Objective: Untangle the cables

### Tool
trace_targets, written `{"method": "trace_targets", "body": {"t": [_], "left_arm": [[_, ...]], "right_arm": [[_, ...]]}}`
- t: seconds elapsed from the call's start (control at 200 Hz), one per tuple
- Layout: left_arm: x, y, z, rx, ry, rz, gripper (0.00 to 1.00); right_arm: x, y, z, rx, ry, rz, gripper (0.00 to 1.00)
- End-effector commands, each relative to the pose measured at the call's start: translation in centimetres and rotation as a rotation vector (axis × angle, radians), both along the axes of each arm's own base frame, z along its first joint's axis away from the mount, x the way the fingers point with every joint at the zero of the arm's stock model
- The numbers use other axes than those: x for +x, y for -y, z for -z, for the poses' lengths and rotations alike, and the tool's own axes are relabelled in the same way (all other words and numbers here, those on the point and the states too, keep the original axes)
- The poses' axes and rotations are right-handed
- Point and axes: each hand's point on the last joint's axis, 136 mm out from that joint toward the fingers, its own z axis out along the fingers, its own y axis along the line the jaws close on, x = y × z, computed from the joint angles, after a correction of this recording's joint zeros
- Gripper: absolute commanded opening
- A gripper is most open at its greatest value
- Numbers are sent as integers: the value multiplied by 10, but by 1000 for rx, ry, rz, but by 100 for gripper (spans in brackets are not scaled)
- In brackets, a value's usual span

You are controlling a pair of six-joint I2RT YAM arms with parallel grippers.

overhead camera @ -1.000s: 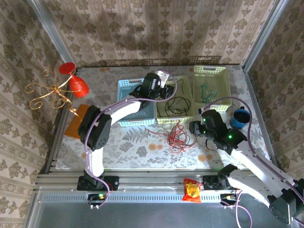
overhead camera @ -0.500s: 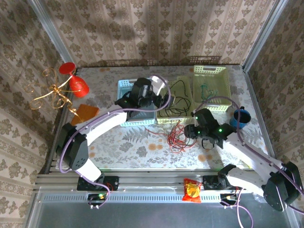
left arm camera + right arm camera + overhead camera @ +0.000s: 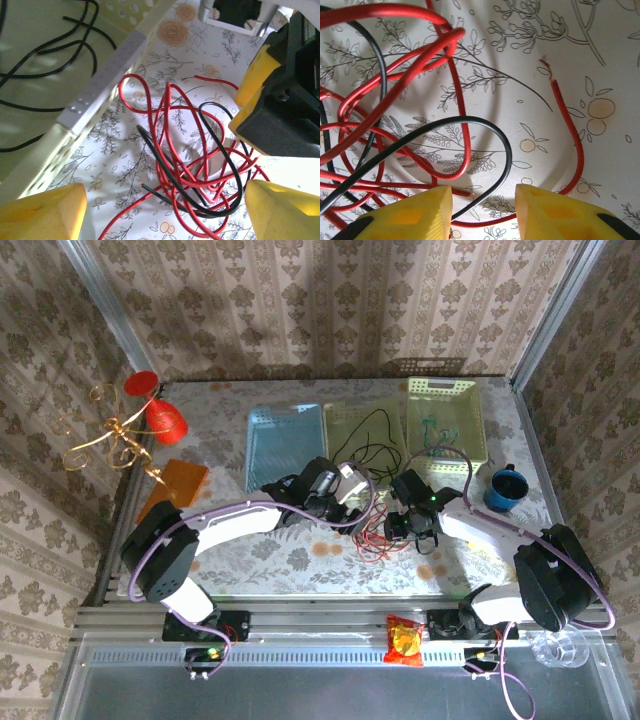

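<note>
My left jaws stand wide, right jaws narrow. Cables [image 3: 192, 187] lie tangled flat, loops elongated diagonally across the tabletop [image 3: 115, 165].

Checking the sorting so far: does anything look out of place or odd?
Yes. A black cable is looped through the red cables heaped on the table, beside the pale-green basket holding other black cables, so it looks unsorted. A snack packet also sits on the frame rail at the near edge, off the table.
</note>
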Motion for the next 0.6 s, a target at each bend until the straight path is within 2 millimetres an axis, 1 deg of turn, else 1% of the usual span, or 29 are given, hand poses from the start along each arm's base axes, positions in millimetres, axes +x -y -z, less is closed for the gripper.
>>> {"method": "trace_targets", "body": {"t": [0.0,0.125,0.185,0.205,0.235,0.325,0.34,0.42,0.48,0.545,0.595], "left_arm": [[-10,1,16,17,-9,40,83],[-20,4,21,34,-7,89,82],[-22,2,26,69,12,94,82],[-21,2,28,86,25,93,82],[-20,0,32,114,47,87,82],[-26,-2,41,164,83,105,82],[-27,-2,42,166,88,109,82],[-30,0,46,175,104,116,83],[-29,1,50,185,111,105,83],[-26,1,55,190,116,86,82],[-23,1,58,179,124,64,82]], "right_arm": [[-1,10,0,-40,-7,41,39],[-4,10,8,-43,-27,41,39],[-2,9,9,-39,-25,40,39],[-4,10,17,-52,-46,40,38],[-4,10,19,-55,-54,39,38],[-6,11,27,-68,-82,42,38],[-1,8,27,-59,-64,44,38],[0,9,32,-67,-68,53,35],[0,9,34,-74,-74,53,27],[0,11,33,-89,-66,59,11],[1,12,30,-88,-51,62,2]]}}
